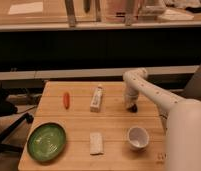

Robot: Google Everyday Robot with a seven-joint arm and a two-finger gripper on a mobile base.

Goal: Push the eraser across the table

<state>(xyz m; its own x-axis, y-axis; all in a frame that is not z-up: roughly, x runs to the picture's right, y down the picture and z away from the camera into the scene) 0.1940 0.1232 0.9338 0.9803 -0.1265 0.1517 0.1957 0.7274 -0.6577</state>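
Observation:
The eraser (134, 108) is a small black block on the right part of the light wooden table (114, 120). My white arm comes in from the right and bends down over it. My gripper (130, 105) is shut, points straight down and stands right against the eraser's left side, low at the tabletop. The arm's end partly hides the eraser, so I cannot make out whether the two touch.
A white tube (96, 98) lies left of the gripper, and a small orange-red object (66, 100) further left. A green bowl (46, 141) sits at the front left, a pale flat block (96, 143) at the front middle, and a white cup (137, 137) just in front of the gripper.

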